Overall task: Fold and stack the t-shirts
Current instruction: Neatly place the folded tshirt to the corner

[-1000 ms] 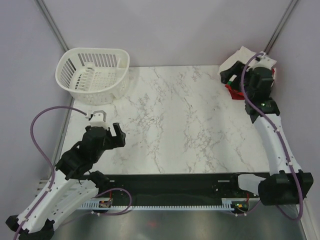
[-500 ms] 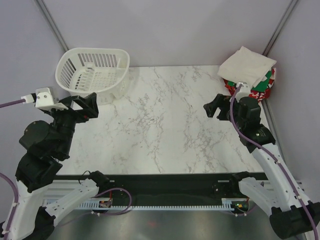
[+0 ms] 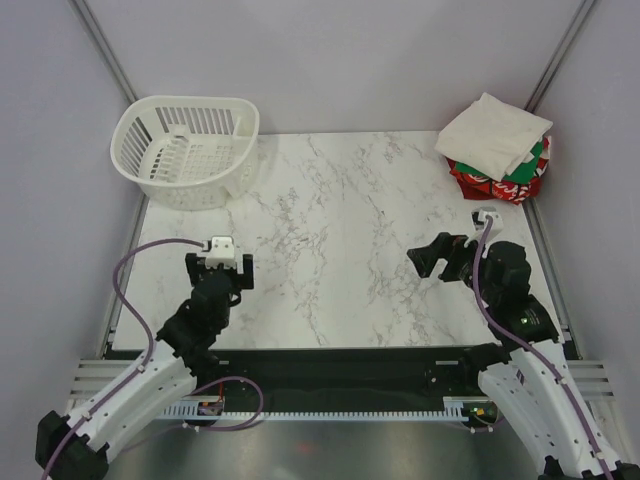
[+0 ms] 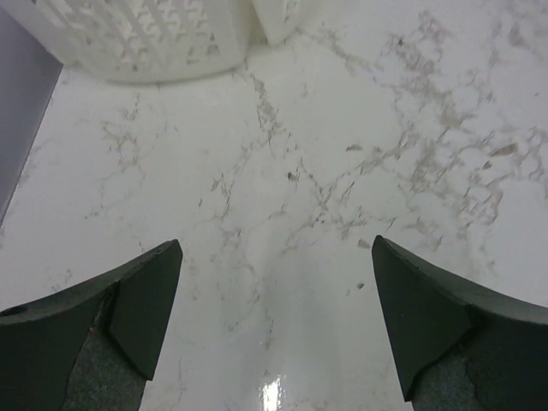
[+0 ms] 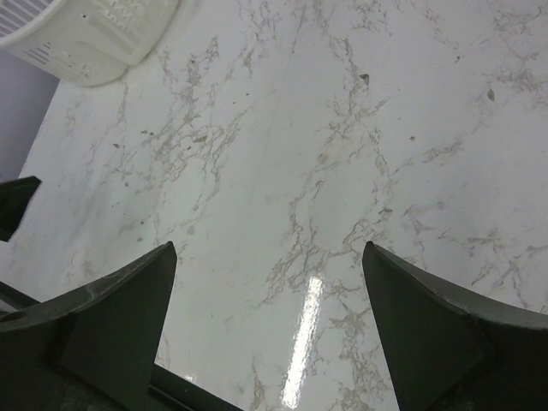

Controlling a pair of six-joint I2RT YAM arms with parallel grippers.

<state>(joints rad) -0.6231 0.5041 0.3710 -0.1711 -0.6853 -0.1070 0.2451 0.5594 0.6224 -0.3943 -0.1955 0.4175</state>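
Three folded t-shirts lie stacked at the table's far right corner: the cream t-shirt [image 3: 495, 133] on top, a sliver of the green t-shirt [image 3: 539, 151] under it, and the red t-shirt [image 3: 500, 184] with white lettering at the bottom. My left gripper [image 3: 220, 263] is open and empty over the near left of the table, also in the left wrist view [image 4: 276, 244]. My right gripper [image 3: 434, 257] is open and empty over the near right, well short of the stack, also in the right wrist view [image 5: 269, 247]. Neither wrist view shows the shirts.
A white slotted basket [image 3: 186, 150] stands at the far left corner, and it shows in the left wrist view [image 4: 145, 38] and the right wrist view [image 5: 77, 34]. Grey walls close in the back and both sides. The marble table [image 3: 340, 230] lies between the grippers.
The right gripper left the stack and drew back toward the near right. The left arm swung up beside the basket, then came down to the near left. The cream t-shirt now lies uncovered.
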